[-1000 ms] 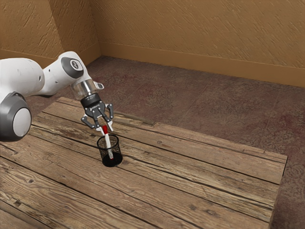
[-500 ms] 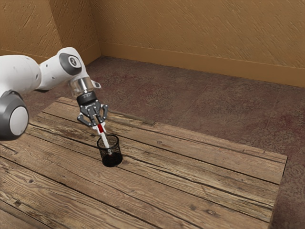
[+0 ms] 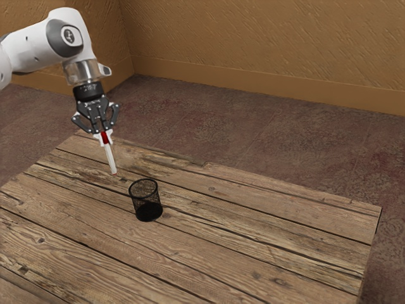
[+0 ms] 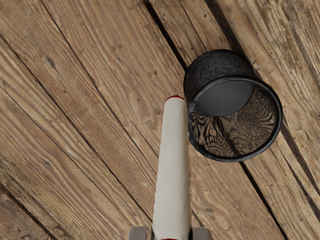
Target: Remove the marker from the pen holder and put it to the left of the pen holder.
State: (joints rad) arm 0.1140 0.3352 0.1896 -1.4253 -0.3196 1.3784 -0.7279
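In the exterior view my gripper (image 3: 104, 135) is shut on the red end of the white marker (image 3: 111, 158). The marker hangs tilted in the air, above and toward the exterior view's left of the black mesh pen holder (image 3: 145, 199), clear of its rim. The holder stands upright on the table with nothing in it. In the wrist view the marker (image 4: 173, 165) extends from between the fingertips of my gripper (image 4: 170, 234), its tip beside the rim of the pen holder (image 4: 235, 120).
The wooden table (image 3: 253, 234) has its far edge behind the pen holder and a corner toward the exterior view's right. Carpeted floor (image 3: 285, 145) and a brown wall (image 3: 266, 44) lie beyond.
My hand has risen and moved toward the exterior view's left with the marker, which has come out of the pen holder. The holder stands where it was.
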